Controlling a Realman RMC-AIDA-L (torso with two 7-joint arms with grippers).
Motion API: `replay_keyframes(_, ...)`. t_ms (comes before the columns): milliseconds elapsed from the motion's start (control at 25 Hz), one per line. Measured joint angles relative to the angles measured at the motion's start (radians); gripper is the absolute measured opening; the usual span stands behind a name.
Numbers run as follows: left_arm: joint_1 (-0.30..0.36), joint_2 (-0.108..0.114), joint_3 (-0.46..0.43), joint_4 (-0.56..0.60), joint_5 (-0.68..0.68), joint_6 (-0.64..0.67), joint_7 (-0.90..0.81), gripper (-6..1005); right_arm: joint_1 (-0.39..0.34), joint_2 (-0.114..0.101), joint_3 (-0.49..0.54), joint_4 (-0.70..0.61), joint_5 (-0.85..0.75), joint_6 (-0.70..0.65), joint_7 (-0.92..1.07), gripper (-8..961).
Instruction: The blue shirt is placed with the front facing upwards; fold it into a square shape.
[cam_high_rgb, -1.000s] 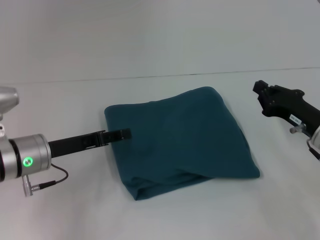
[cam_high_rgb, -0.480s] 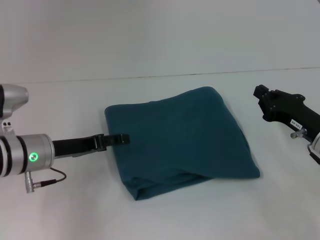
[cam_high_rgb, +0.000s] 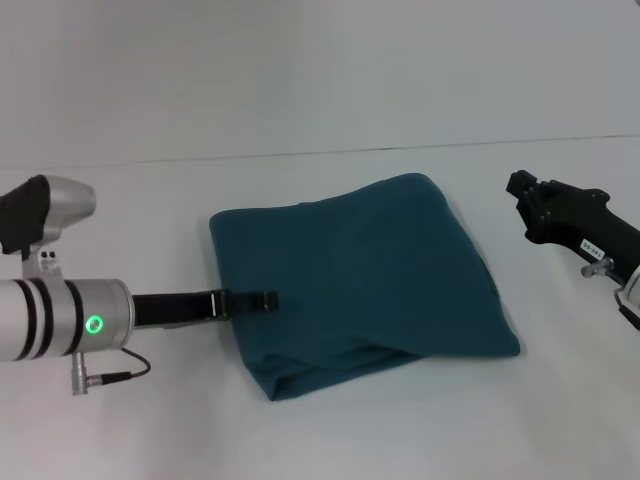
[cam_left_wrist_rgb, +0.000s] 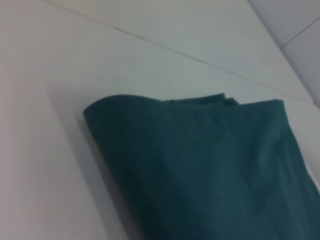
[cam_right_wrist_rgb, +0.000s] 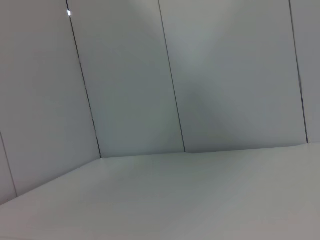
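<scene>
Already the blue shirt lies folded into a compact, roughly four-sided bundle in the middle of the white table, with no sleeves, collar or lettering showing from the head view, only plain teal cloth with rounded folded edges. Its outline is more a slanted quadrilateral than a true square: the near edge bulges where layers stack, and the near left corner looks thick and soft. The left wrist view shows the same bundle from low down, its far corner rounded and a thin extra layer peeking out along the far edge. The left gripper reaches in level from the left, its tip over the left side of the bundle; its fingers are open, though they overlap into one slim dark bar from the head view, and they do not pinch any cloth. The right gripper hangs well apart from the shirt on the right, above the table, and its finger state cannot be told; its wrist camera sees only table and wall panels. By my judgement the folding is essentially done, and what remains is at most a little squaring or smoothing of the left edge, then withdrawing the left arm.
</scene>
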Motion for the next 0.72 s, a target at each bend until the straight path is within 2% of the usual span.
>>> replay_keyframes(280, -0.003, -0.015, -0.001, -0.01, 0.046, -0.01, -0.007, 948, 0.0, 0.0, -0.007, 0.003, 0.0, -0.002, 0.001, 43)
replay_keyframes(600, -0.004, -0.014, -0.001, -0.029, 0.07, 0.008, 0.002, 899, -0.002, 0.0, -0.007, 0.009, 0.0, -0.005, 0.004, 61)
replay_keyframes(720, -0.011, -0.016, -0.001, -0.03, 0.091, 0.013, 0.002, 679, -0.002, 0.0, -0.007, 0.009, 0.0, -0.01, 0.004, 68)
